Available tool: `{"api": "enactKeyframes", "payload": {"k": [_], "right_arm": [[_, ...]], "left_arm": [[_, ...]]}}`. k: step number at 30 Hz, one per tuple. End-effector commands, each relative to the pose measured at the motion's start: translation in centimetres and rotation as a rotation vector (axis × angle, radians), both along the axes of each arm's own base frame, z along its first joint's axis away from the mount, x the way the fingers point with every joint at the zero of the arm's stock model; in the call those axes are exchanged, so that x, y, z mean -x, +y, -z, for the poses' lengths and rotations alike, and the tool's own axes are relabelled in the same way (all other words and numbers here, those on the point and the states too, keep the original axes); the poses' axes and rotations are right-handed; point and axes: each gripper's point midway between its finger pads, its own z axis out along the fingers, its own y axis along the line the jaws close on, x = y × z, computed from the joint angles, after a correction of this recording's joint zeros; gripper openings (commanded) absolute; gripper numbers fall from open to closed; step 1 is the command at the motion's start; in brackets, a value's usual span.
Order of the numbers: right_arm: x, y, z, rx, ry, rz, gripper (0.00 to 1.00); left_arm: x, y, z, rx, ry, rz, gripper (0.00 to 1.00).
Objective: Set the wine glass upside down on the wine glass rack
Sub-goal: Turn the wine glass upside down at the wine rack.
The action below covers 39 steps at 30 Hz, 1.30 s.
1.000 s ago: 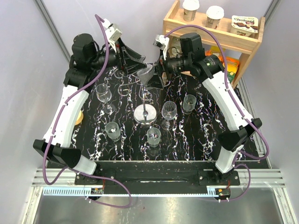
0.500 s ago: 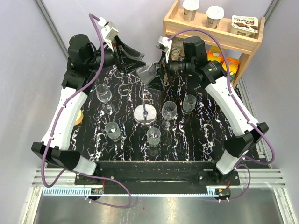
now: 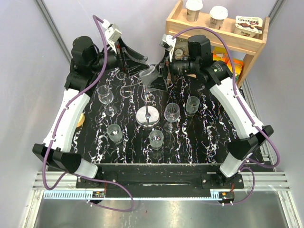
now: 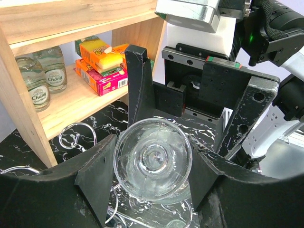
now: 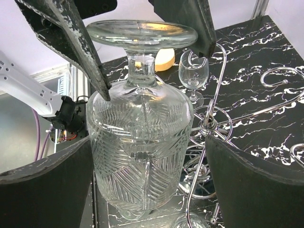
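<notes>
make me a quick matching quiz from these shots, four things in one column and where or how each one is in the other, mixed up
Things:
1 wine glass
2 right pincer
3 white cups
4 bottles

Place or state:
a on top of the wooden shelf
b open, one finger on either side of the glass's bowl
c standing inside the wooden shelf, beside snack boxes
d upside down, gripped by the left pincer

Pairs: 1-d, 2-b, 3-a, 4-c
</notes>
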Motion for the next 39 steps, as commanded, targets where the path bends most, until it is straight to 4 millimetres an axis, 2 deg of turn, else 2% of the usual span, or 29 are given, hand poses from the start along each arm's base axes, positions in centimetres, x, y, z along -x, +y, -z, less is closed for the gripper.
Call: {"api": "enactKeyframes", "payload": {"k": [1,14,16,21,25,28,31,33,39], "right_arm": [[0.5,0.4,-1.3,-0.027,-0.026,-0.032,1.00],[0.9,1.0,-1.1,-0.035,-0.020,-0.046,0.98],[0.9,1.0,-1.0,-0.033,-0.015,-0.044,0.93],[0.8,1.0,-1.2,-0.035,-0.015,-0.035,0.65],[0.7,0.7,-0.8,-0.019,-0.021,-0.016,0.53],[0.4,0.3,-0.5,-0.006,-0.024,0.013,0.45],[0.0,-0.1,-0.5,0.006,-0.033,0.054,0.33],[-0.1,-0.4,-0.5,0.010,-0.033,0.078,0.25],[-0.2,-1.4,-0.8,0.017,-0.056,0.142,0.15]], "left_arm": [[2.2,0.4,-3.8,0.059,-0.121,0.026,0.00],[2.1,0.3,-4.1,0.078,-0.112,0.026,0.00],[2.1,0.3,-4.0,0.077,-0.109,0.027,0.00],[2.2,0.3,-3.5,0.070,-0.108,0.030,0.00],[2.2,0.4,-3.2,0.060,-0.109,0.021,0.00],[2.1,0.5,-3.2,0.059,-0.109,0.017,0.14],[2.2,0.6,-3.6,0.064,-0.114,0.018,0.39],[2.2,0.7,-3.8,0.065,-0.113,0.014,0.52],[2.3,1.0,-4.4,0.069,-0.110,0.003,0.84]]}}
